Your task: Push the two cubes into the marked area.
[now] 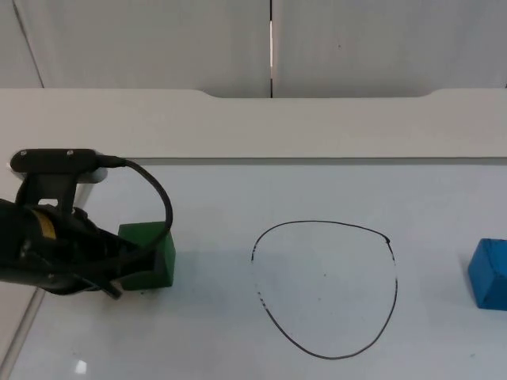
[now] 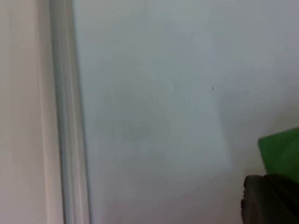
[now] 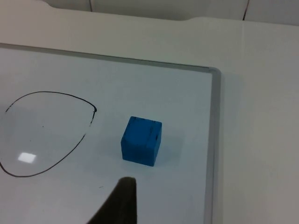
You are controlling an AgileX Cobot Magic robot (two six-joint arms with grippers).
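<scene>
A green cube [image 1: 150, 255] sits on the white board left of the black hand-drawn outline [image 1: 325, 289] that marks the area. My left gripper [image 1: 127, 267] is low at the cube's left side, pressed close against it; the same cube [image 2: 282, 151] appears just beyond the gripper [image 2: 268, 198] in the left wrist view. A blue cube [image 1: 489, 273] rests at the right, outside the outline. In the right wrist view the blue cube [image 3: 141, 141] lies a short way ahead of my right gripper [image 3: 120, 200], apart from it, with the outline [image 3: 51, 133] to its side.
The white board has a raised grey rim [image 3: 212, 140] near the blue cube and another rim [image 2: 70, 140] beside the left gripper. A wider white table ledge [image 1: 253, 127] runs behind, ending at the grey partition wall [image 1: 158, 39].
</scene>
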